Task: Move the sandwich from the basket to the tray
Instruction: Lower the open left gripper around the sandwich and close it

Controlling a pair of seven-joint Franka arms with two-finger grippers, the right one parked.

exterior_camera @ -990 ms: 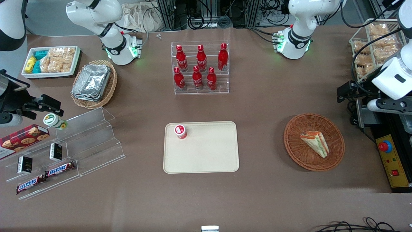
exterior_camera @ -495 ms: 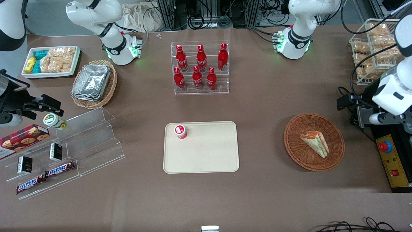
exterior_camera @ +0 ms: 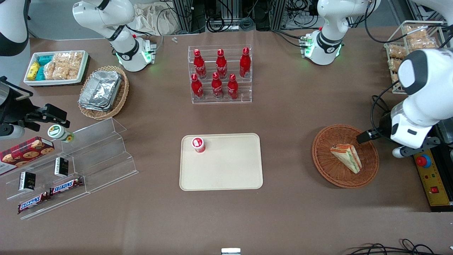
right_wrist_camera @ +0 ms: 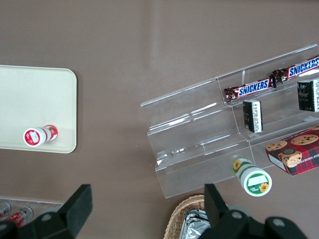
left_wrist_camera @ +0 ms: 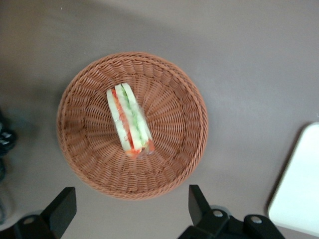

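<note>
The pincer [left_wrist_camera: 127, 209] hangs wide open above the basket [exterior_camera: 368, 170] (near the counter's working-arm end) — centre it over the sandwich [left_wrist_camera: 128, 120] lying inside, straddling the bread faces, before descending.

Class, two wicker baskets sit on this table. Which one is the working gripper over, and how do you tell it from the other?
The round reddish-brown basket holding the sandwich; the open gripper hangs above its rim. The other basket, lighter tan, holds foil containers.

The left arm [exterior_camera: 421, 95] has glossy white rounded shells with a grey cap and black cables. Its gripper [left_wrist_camera: 130, 211] has black angular fingers [left_wrist_camera: 61, 209] with round screw heads.
</note>
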